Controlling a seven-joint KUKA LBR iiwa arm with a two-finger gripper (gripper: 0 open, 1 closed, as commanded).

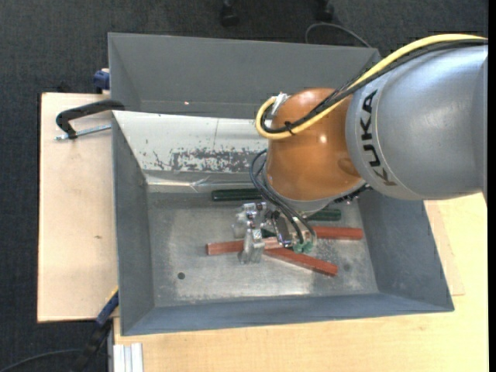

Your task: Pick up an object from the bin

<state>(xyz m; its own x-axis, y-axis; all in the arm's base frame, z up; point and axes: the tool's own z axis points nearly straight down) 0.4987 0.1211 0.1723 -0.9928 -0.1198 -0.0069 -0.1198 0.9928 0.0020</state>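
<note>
Quick status from my end. The arm point(434, 122) comes in from the right, and its orange cover point(306, 153) hangs over the middle of the bin point(155, 231). The jaws are low, right at the floor. They sit on the right part of the left stick point(225, 248), a red-brown strip lying flat, left to right, about mid-floor. My guess is that's the target, since it lies crosswise under the tool. I honestly can't tell if the jaws are released or clenched, or if the stick is actually between them. The metal bits blur together down there.

It's crowded just to the right. A slanted stick point(310, 263), same red-brown, runs toward the near right and looks to touch or cross the left stick under the tool. A right stick point(339, 233) lies flat a bit farther back, with a small green bit point(307, 246) between the two. A dark pen point(232, 196) lies along the foot of the far wall, apart from the rest.

For room, the far left of the floor is bare and the near wall is well clear of the sticks. I reckon straight up is the safe way out. Dragging right would likely snag the slanted stick.
</note>
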